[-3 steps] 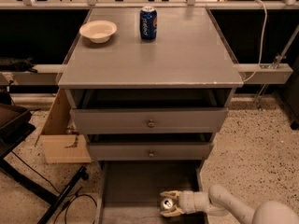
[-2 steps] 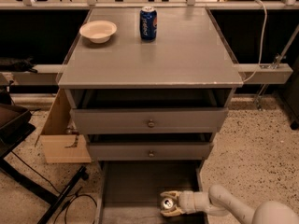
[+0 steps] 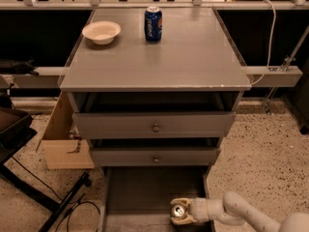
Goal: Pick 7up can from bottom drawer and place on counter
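The 7up can (image 3: 179, 210) stands upright in the bottom drawer (image 3: 140, 192), which is pulled out at the foot of the cabinet; only its silver top with pull tab shows. My gripper (image 3: 180, 211) reaches in from the lower right on a white arm, with its fingers around the can at the drawer's right front. The counter (image 3: 154, 52) is the grey top of the cabinet, far above the gripper.
A blue Pepsi can (image 3: 153, 24) and a white bowl (image 3: 101, 32) stand at the back of the counter. Two knobbed drawers (image 3: 155, 127) are above the open drawer. A cardboard box (image 3: 63, 139) sits left of the cabinet, with black stand legs and cables on the floor.
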`<state>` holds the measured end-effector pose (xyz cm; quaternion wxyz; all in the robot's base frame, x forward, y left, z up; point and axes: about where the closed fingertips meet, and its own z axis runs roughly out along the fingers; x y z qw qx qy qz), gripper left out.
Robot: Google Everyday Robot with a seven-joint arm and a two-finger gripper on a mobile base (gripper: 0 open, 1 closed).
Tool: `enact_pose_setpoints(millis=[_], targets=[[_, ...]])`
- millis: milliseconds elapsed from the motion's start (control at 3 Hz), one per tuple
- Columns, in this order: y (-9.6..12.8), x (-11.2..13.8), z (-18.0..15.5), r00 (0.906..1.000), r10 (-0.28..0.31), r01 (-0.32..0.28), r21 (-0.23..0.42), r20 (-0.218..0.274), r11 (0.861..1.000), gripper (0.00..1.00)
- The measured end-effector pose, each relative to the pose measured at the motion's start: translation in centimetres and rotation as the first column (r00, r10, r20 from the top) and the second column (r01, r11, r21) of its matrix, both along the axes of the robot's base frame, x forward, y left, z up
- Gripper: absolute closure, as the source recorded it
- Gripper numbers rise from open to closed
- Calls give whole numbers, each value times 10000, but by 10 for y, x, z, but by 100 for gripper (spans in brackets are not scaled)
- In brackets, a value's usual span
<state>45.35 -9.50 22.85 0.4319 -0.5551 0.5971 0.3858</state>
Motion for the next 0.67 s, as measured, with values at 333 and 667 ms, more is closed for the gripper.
enact_pose_setpoints(millis=[333, 667], targets=[[-39, -15, 66, 9975, -700, 701, -260, 41, 9972, 100], [-51, -40, 148, 9929, -1081, 1066, -312, -500, 9938, 100]])
